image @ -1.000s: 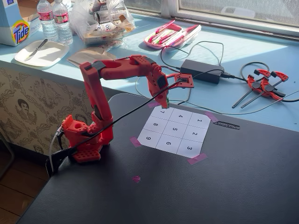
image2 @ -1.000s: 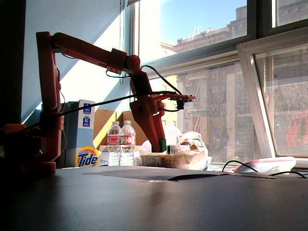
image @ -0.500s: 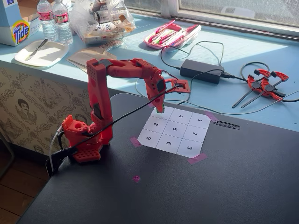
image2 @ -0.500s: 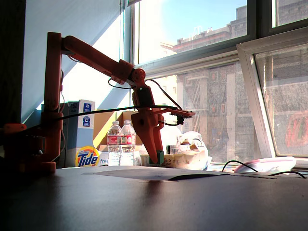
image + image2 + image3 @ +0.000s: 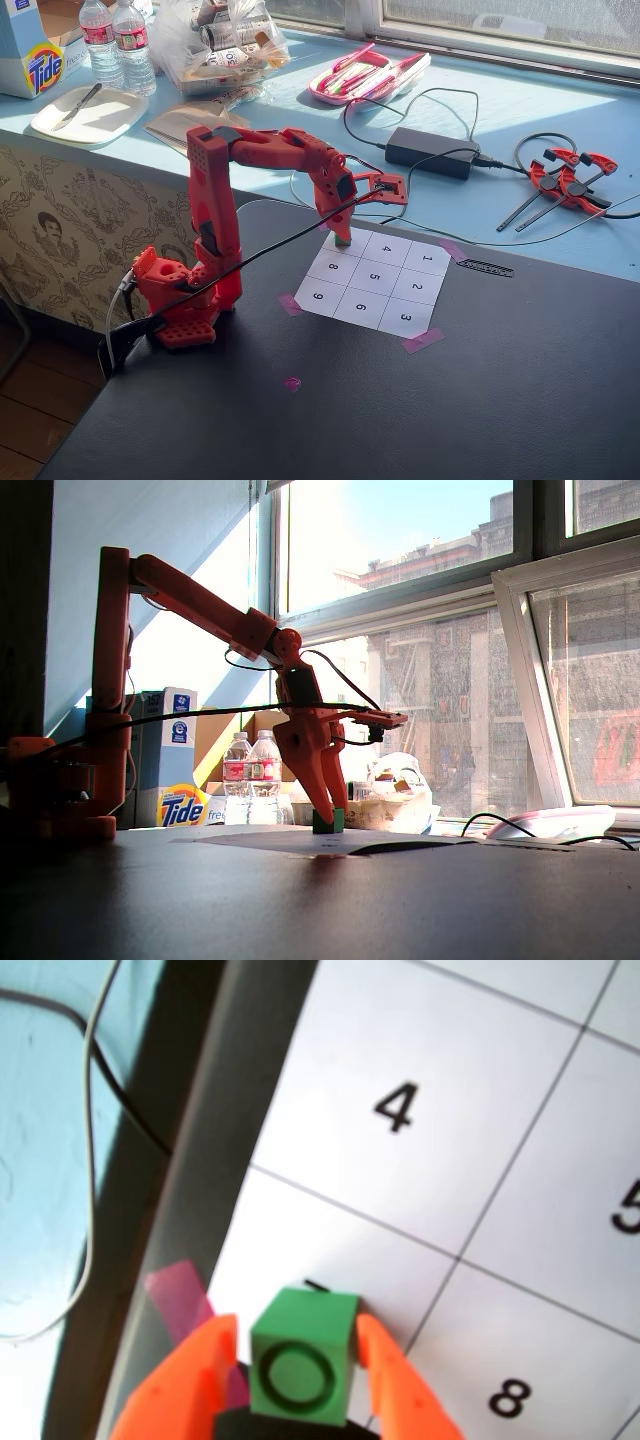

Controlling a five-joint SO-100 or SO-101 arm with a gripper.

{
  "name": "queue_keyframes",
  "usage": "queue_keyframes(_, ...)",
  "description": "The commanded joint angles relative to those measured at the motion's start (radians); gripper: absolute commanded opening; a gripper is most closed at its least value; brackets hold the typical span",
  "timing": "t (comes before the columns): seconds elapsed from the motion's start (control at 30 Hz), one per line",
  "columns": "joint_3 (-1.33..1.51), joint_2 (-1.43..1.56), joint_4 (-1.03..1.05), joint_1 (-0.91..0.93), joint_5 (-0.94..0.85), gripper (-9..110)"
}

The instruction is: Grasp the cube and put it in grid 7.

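Observation:
The tiny green cube [image 5: 300, 1365] with a dark ring on top rests on grid 7 [image 5: 300, 1230], the corner cell beside cells 4 and 8, and covers most of the digit. My orange gripper [image 5: 295, 1322] straddles the cube. A thin gap shows between the left finger [image 5: 200, 1370] and the cube, and the right finger lies close against it. In a fixed view the gripper [image 5: 342, 235] points down onto the corner cell [image 5: 357, 244] of the numbered sheet. In the low fixed view the cube [image 5: 328, 821] sits on the sheet under the gripper [image 5: 324, 815].
A pink tape strip [image 5: 180, 1295] holds the sheet corner next to the cube. The white numbered sheet [image 5: 375, 280] lies on a black table. A power brick [image 5: 432, 152], cables and red clamps [image 5: 570, 180] lie on the blue ledge behind. A pink scrap [image 5: 291, 382] lies nearer the front.

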Motion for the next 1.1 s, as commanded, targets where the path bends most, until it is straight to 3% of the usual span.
queue_keyframes(0.0, -0.006, 0.074, -0.012, 0.026, -0.011, 20)
queue_keyframes(0.33, -0.155, 0.419, 0.298, 0.098, 0.132, 20)
queue_keyframes(0.53, -0.249, 0.706, 0.454, 0.379, 0.347, 2)
queue_keyframes(0.8, 0.186, 1.12, 0.482, 0.775, 0.368, 0)
queue_keyframes(1.07, 0.617, 1.428, 0.388, 0.913, 0.5, 0)
